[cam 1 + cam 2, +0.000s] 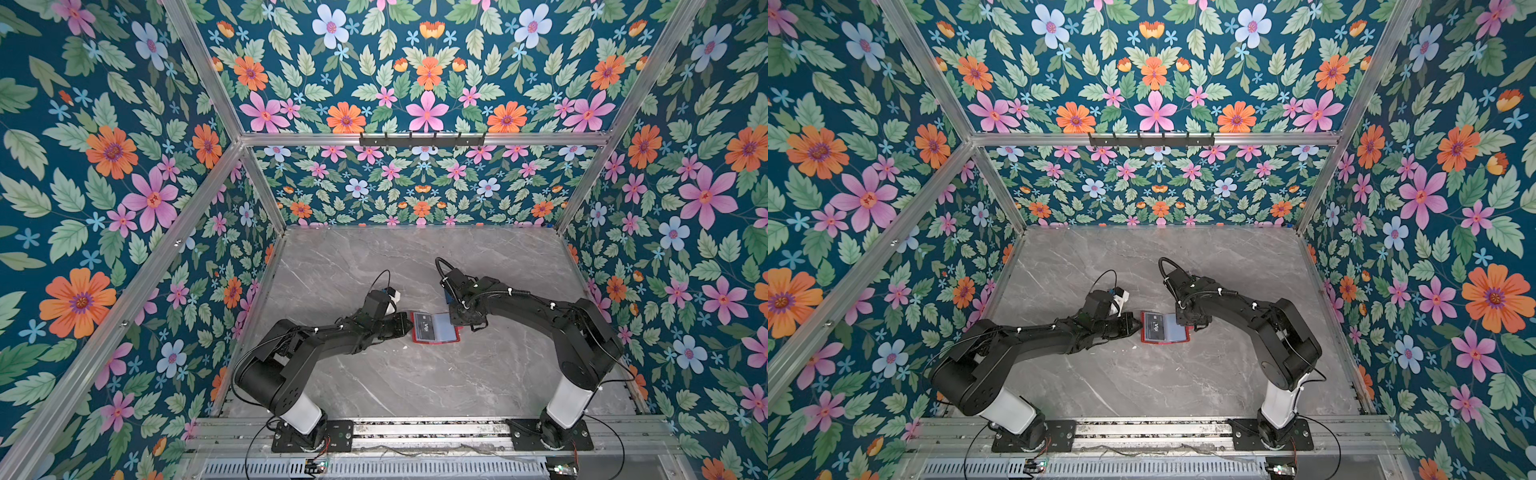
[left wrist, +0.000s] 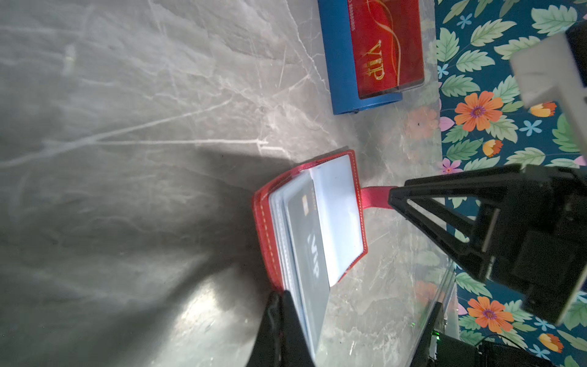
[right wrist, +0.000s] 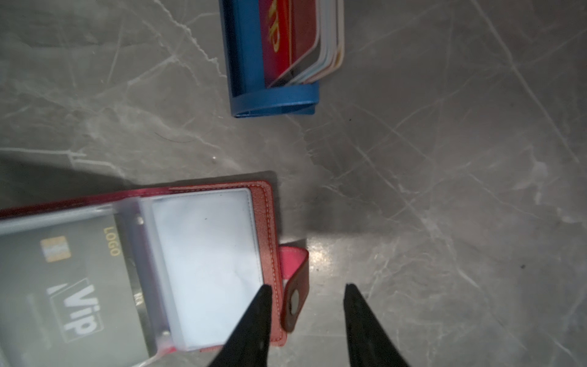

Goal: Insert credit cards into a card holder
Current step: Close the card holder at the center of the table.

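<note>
The card holder (image 1: 436, 328) (image 1: 1165, 328) is a red wallet lying open on the marble table. A grey VIP card (image 3: 63, 286) sits in its left sleeve and a pale card (image 3: 206, 263) in its right sleeve. My left gripper (image 2: 282, 297) (image 1: 409, 324) is shut on the end of the wallet's left red cover (image 2: 265, 222). My right gripper (image 3: 306, 287) stands open at the wallet's right edge. One finger is over the red border and the snap tab (image 3: 295, 286) lies between the jaws. A red VIP card (image 3: 286, 35) (image 2: 387, 47) and several pale credit cards (image 3: 330, 47) stand in a blue rack.
The blue card rack (image 3: 244, 63) (image 2: 340, 57) stands on the table just behind the wallet, mostly hidden under the right wrist in both top views. Floral walls close in the table on three sides. Bare marble (image 1: 415, 382) lies in front of the wallet.
</note>
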`<state>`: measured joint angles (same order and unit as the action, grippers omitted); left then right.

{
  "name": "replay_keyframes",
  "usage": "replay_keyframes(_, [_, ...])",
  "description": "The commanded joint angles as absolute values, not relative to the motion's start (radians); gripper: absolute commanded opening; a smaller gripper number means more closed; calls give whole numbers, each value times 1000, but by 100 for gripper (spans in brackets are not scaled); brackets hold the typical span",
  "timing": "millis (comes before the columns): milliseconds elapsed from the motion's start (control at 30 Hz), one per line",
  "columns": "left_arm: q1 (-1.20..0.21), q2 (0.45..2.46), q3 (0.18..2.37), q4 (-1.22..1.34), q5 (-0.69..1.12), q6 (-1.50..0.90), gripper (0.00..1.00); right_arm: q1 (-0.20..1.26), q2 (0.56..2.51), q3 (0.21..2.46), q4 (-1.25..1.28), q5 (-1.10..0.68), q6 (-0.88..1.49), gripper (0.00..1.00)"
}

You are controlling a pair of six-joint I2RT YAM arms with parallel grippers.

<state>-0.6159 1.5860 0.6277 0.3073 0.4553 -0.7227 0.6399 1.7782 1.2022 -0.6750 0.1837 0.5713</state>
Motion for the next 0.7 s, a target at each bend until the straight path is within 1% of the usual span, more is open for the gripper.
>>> replay_keyframes(0, [-618, 1576, 642, 265, 437, -696, 0, 640, 1792, 1205, -667, 165, 581, 25])
replay_keyframes(100, [-621, 1571, 654, 243, 427, -690, 0, 640, 1795, 1199, -660, 155, 583, 17])
replay_keyframes(200, [-626, 1572, 670, 230, 427, -685, 0, 637, 1788, 1185, -644, 143, 584, 12])
replay_keyframes(267, [-630, 1575, 676, 240, 445, -691, 0, 632, 1786, 1175, -634, 134, 586, 11])
replay_keyframes(300, [-632, 1575, 682, 246, 454, -695, 2, 629, 1783, 1168, -628, 130, 587, 10])
replay_keyframes(400, [-643, 1580, 695, 253, 464, -697, 12, 617, 1775, 1142, -599, 102, 592, 9])
replay_keyframes(667, [-675, 1614, 726, 317, 528, -710, 31, 596, 1766, 1102, -545, 53, 598, 8])
